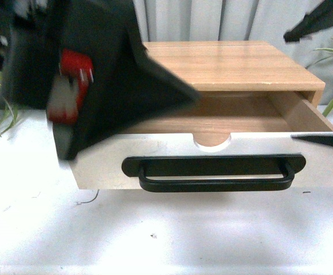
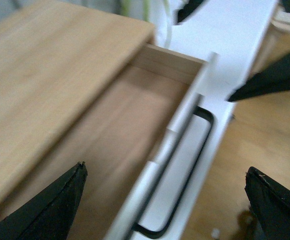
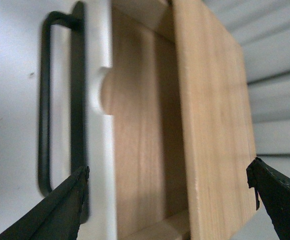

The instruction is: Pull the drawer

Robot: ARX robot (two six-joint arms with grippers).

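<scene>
The left gripper (image 2: 167, 205), spread apart and empty, hangs over the left end of the drawer (image 1: 258, 144) and could knock its white front. The drawer stands well out of its wooden box (image 1: 229, 63), near the front edge of the desk (image 1: 155, 240), long axis left to right, handle (image 1: 212, 184) facing the robot; pulled more, it may drop out. The right gripper (image 3: 169, 200) is spread apart too, empty.

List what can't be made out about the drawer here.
- Front view: blurred left arm hides the drawer's left corner and part of its inside.
- Left wrist view: motion blur; one end of the drawer runs off the frame.
- Right wrist view: both ends of the drawer's front lie outside the frame.
</scene>
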